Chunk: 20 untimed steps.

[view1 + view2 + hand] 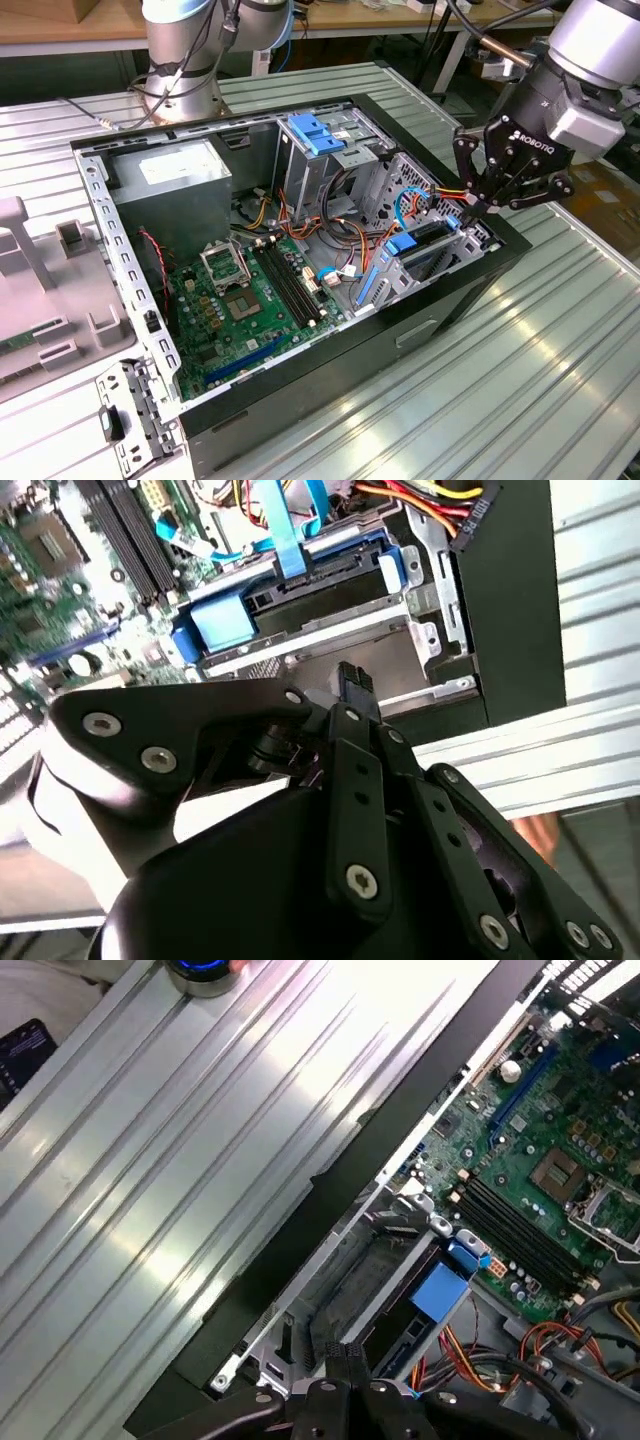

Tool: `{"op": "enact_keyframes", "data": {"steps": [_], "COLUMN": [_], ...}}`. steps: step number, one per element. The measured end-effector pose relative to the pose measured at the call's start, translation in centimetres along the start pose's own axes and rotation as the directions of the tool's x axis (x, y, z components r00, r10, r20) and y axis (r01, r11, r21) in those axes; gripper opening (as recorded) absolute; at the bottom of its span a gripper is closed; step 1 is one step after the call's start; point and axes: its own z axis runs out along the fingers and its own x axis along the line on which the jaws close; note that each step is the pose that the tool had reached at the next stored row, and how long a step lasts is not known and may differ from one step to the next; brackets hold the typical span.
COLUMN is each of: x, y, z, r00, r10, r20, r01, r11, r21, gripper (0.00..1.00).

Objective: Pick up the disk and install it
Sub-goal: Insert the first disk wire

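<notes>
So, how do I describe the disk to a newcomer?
Find the open computer case on the metal table. At its end on the exterior view's right, near the gripper, sits the disk: flat, dark, in bright blue rails with a blue tab, unlike the thin blue cables.

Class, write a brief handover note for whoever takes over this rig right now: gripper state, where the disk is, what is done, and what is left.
Gripper: shut, holding nothing, just above the drive cage at the corner of the computer case on the exterior view's right.
Disk: lying in that cage, with its blue tab towards the motherboard.
Done: the disk is in the cage and out of the gripper.
Left: the pictures do not show whether it is fully seated, so check that.
</notes>
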Motion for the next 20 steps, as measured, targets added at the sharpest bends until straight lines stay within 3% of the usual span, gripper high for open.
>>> {"op": "enact_keyframes", "data": {"steps": [3, 5, 6, 12, 20], "x": [0.00, 0.00, 0.01, 0.02, 0.46], "y": [0.00, 0.00, 0.00, -0.03, -1.01], "z": [0.00, 0.00, 0.00, 0.00, 0.07], "r00": [0.9948, 0.9845, 0.9827, 0.9821, 0.9822], "r10": [-0.102, -0.175, -0.185, -0.188, -0.188], "r20": [-0.0054, -0.0091, -0.0095, -0.0097, -0.0088], "r01": [0.102, 0.175, 0.185, 0.188, 0.188], "r11": [0.9948, 0.9845, 0.9827, 0.9822, 0.9822], "r21": [-0.0055, -0.0098, -0.0104, -0.0105, -0.0112], "gripper": [0.11, 0.11, 0.11, 0.11, 0.11]}}
